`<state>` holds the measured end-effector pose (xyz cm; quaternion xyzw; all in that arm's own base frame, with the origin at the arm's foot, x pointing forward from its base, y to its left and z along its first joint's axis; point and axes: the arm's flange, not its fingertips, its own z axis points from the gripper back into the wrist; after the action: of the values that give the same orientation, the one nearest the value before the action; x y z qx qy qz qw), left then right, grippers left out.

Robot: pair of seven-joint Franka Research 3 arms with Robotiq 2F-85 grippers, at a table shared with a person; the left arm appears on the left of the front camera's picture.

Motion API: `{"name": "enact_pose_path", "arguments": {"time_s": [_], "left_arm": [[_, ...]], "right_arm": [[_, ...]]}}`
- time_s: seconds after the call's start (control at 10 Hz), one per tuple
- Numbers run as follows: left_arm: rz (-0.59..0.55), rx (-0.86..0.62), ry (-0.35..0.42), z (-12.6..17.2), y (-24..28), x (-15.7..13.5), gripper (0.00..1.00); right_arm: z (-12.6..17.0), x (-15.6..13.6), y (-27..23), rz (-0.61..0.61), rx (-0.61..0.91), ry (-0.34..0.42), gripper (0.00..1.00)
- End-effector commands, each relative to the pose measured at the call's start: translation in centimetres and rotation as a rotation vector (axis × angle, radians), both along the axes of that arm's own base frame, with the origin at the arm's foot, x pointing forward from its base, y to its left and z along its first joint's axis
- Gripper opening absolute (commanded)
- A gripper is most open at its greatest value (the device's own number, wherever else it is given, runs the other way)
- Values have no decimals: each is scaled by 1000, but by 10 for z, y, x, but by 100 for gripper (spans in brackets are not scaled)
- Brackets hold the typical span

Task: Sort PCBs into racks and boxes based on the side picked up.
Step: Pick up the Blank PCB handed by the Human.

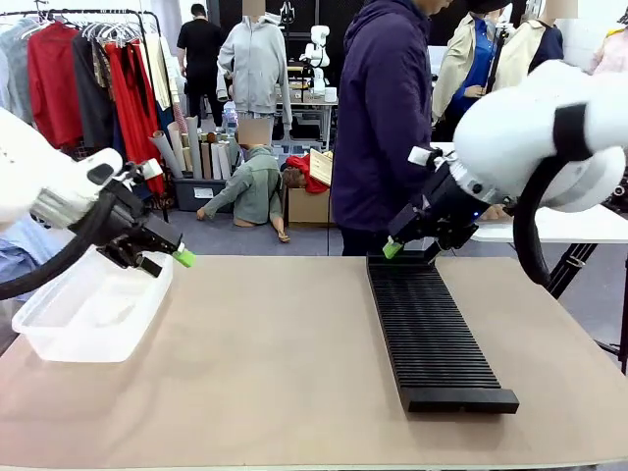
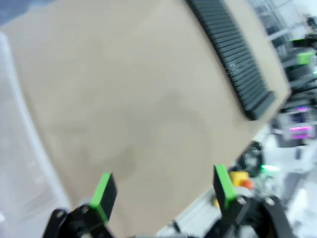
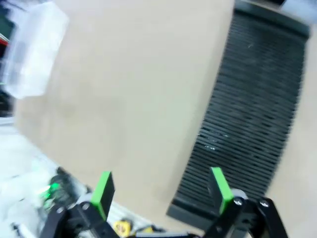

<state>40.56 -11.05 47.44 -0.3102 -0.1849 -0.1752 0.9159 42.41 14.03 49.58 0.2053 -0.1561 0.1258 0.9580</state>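
Observation:
The long black ribbed rack [image 1: 432, 329] lies on the table's right half, running from the far edge toward the front; it also shows in the left wrist view [image 2: 230, 52] and the right wrist view [image 3: 250, 106]. The clear plastic box [image 1: 93, 309] sits at the table's left edge, its wall visible in the left wrist view [image 2: 20, 148] and far off in the right wrist view [image 3: 34, 47]. My left gripper [image 1: 175, 253] [image 2: 163, 196] hovers open above the box's far right corner. My right gripper [image 1: 397, 245] [image 3: 163, 191] hangs open over the rack's far end. No PCBs are in view.
A person in a dark purple jacket [image 1: 383, 118] stands at the table's far side behind the rack. The tan tabletop [image 1: 275, 353] stretches between box and rack. A white table [image 1: 559, 228] stands behind on the right.

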Motion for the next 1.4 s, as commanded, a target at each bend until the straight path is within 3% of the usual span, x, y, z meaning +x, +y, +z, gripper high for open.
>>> {"name": "enact_pose_path", "arguments": {"time_s": [0.0, 0.4, 0.6, 0.7, 1.3], "left_arm": [[-42, -222, 70, -5, 22, 17, 100], [-38, -461, 115, -10, 61, 30, 100], [-32, -568, 180, -23, 84, 28, 100], [-20, -608, 176, -28, 97, 24, 100], [50, -655, 133, -31, 128, 7, 100]], "right_arm": [[1, 10, -29, 32, 214, 70, 100], [-4, 17, -83, 76, 572, 158, 100], [-9, 10, -112, 63, 716, 152, 100], [-12, 5, -126, 58, 776, 134, 100], [-19, -12, -153, 82, 845, 88, 100]]}}
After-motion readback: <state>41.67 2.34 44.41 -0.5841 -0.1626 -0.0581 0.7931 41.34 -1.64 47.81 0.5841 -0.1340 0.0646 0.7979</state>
